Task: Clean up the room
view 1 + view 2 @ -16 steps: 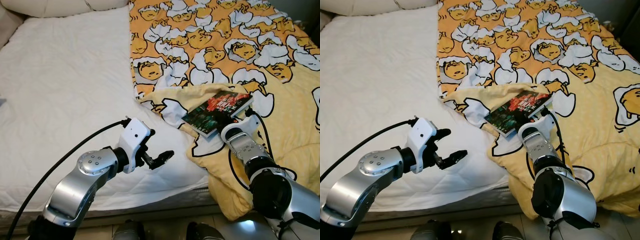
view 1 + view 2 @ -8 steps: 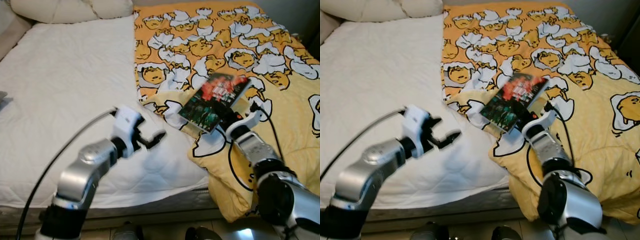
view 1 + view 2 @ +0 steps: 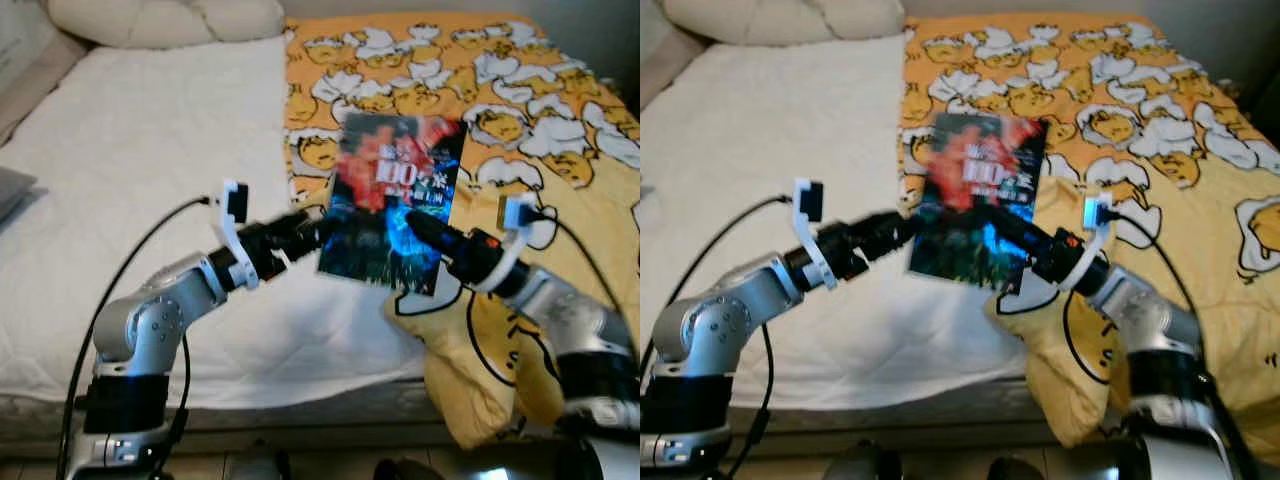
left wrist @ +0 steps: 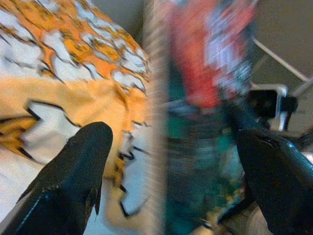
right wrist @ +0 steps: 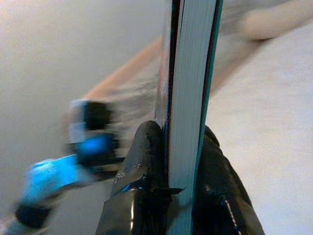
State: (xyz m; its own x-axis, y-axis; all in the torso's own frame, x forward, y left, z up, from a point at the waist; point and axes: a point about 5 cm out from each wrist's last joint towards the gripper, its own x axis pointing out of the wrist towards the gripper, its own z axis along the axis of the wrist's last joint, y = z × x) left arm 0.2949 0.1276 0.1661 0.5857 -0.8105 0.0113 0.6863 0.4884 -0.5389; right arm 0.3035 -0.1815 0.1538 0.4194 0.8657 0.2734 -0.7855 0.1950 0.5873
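- Now the book (image 3: 393, 202) is off the bed (image 3: 150, 190): a second ago it lay flat on the folded yellow blanket (image 3: 520, 130), and here it stands upright in the air above the bed's near edge, cover toward the head camera.
- The right end effector (image 3: 425, 232) is clamped on the book's lower right edge; in the right wrist view its two black fingers (image 5: 142, 161) pinch the cover and pages between them.
- The left end effector (image 3: 312, 232), which hung over the white sheet a second ago, has swung across to the book's left edge. Its fingers are spread wide, one on each side of the book in the left wrist view, and not closed on it.
- The views are blurred, so both arms look to be moving.
- This reads as a hand-over or a two-handed hold, probably before the book is carried off the bed.
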